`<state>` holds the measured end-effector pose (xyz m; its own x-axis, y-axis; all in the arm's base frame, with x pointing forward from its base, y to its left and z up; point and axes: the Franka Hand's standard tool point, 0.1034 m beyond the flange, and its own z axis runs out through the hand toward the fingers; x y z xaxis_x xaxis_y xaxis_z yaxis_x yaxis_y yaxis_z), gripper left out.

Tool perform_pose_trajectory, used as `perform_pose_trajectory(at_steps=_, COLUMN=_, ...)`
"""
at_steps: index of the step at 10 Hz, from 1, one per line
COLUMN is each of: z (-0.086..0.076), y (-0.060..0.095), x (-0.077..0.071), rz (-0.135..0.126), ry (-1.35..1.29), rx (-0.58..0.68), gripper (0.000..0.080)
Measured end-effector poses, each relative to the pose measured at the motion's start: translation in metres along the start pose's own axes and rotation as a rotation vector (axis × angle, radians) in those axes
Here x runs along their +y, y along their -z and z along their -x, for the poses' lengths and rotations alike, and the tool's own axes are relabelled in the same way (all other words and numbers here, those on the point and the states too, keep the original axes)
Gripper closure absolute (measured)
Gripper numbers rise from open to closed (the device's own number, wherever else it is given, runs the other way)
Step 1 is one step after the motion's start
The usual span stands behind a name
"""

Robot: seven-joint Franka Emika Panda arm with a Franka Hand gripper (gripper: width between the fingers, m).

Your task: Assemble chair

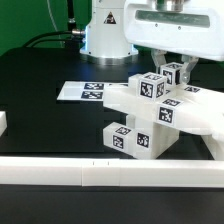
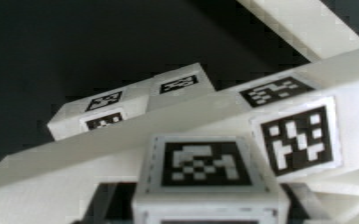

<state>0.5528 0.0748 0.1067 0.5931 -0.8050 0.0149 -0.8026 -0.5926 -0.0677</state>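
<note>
I judge that the step in hand is to screw one white blocky plastic chair piece (image 1: 172,72) onto the partly joined white plastic chair assembly (image 1: 150,115), which stands on the black counter (image 1: 40,75) in the right half of the exterior view, close to the long white border rail (image 1: 100,172) at the lower edge. To do this step well, I would keep the piece square to the post under it and turn it slowly, because a tilted piece may jam or push the whole assembly aside. The two-finger gripper (image 1: 176,66) comes down from the upper right of the frame, with the wrist pointing almost straight down above the top of the assembly. The jaws seem to stand on both sides of the tagged piece, but I cannot tell if they really press it. In the wrist view I see tagged white blocks (image 2: 197,165) very near, in the lower centre. The flat white marker board (image 1: 85,90) lies at centre left, apart from the chair.
</note>
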Motion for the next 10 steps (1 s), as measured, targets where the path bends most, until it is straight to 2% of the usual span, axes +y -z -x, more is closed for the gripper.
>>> perform_pose_trajectory(at_steps=1, z=0.0004, y=0.0012, x=-0.0009, rz=0.005, ry=0.1, rx=-0.004, gripper=0.0345)
perform_pose_trajectory(at_steps=2, z=0.0003, y=0.0029, x=-0.0035, rz=0.002, ry=0.14, rx=-0.004, gripper=0.0219)
perform_pose_trajectory(at_steps=3, z=-0.0002, y=0.0032, x=-0.0034, rz=0.001, ry=0.262, rx=-0.004, gripper=0.0171)
perform_pose_trajectory(at_steps=6, z=0.0001, y=0.0043, x=-0.0045, rz=-0.001, ry=0.567, rx=-0.002, gripper=0.0152)
perform_pose_trajectory(at_steps=8, z=-0.0003, y=0.0031, x=-0.0034, rz=0.019, ry=0.818, rx=0.006, gripper=0.0151)
perform_pose_trajectory(at_steps=10, z=-0.0005, y=0.002, x=-0.0029, rz=0.022, ry=1.006, rx=0.005, gripper=0.0151)
